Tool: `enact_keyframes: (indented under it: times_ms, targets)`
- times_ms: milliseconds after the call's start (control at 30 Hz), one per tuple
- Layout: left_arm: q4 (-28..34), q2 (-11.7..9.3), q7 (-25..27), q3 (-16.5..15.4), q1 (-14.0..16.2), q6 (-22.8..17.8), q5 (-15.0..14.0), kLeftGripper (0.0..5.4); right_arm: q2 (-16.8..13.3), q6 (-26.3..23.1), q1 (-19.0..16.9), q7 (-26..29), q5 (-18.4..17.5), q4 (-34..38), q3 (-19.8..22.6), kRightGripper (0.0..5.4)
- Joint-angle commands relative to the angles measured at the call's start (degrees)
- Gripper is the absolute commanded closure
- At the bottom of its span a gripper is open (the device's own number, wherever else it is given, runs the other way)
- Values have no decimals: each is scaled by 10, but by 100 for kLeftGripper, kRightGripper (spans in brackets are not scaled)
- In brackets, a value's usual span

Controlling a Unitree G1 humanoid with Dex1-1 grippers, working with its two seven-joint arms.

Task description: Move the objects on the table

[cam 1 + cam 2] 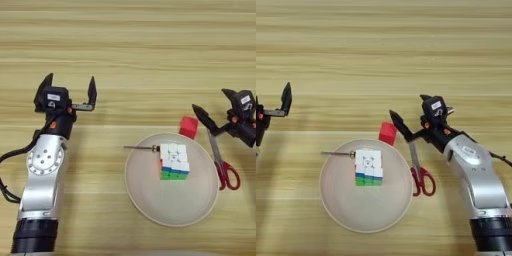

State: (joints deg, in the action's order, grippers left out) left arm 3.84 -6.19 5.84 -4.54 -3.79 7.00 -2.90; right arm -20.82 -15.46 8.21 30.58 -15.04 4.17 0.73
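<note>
Across the plate (150, 190) rim, the screwdriver (140, 148) shaft points left.

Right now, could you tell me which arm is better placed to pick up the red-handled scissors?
The right. Its gripper, fingers open, hovers by the blades of the red-handled scissors, right of the round beige plate. The left gripper is far across the table.

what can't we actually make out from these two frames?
- Screwdriver: only the thin shaft shows; its handle end sits behind the puzzle cube on the plate, both views.
- Scissors: blade tips run under the open right gripper.
- Red cube: whether it touches the plate rim is unclear.
- Left gripper, open: cut by the right eye view's left edge.
</note>
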Motion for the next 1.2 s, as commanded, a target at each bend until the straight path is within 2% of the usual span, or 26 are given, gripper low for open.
enact_keyframes:
  times_ms: [33,200,400,667,933,1100,1200]
  targets:
    - [-2,0,5,2,-4,4,-7,5,-14,-28,34,36,-7,-32,-12,0]
    - [-2,3,7,3,2,6,-9,5,-15,-41,55,69,-8,-52,-26,0]
    - [5,7,7,6,7,3,-11,5,-12,-50,68,86,15,-94,-57,0]
    - [10,8,9,6,11,2,-15,5,-8,-40,85,91,39,-157,-75,0]
    - [15,8,12,6,17,3,-20,0,-1,-38,87,95,45,-178,-80,102]
    - [17,8,12,6,18,3,-20,0,0,-41,87,96,43,-178,-75,139]
    - [18,8,12,6,18,3,-21,0,0,-44,87,98,41,-177,-73,181]
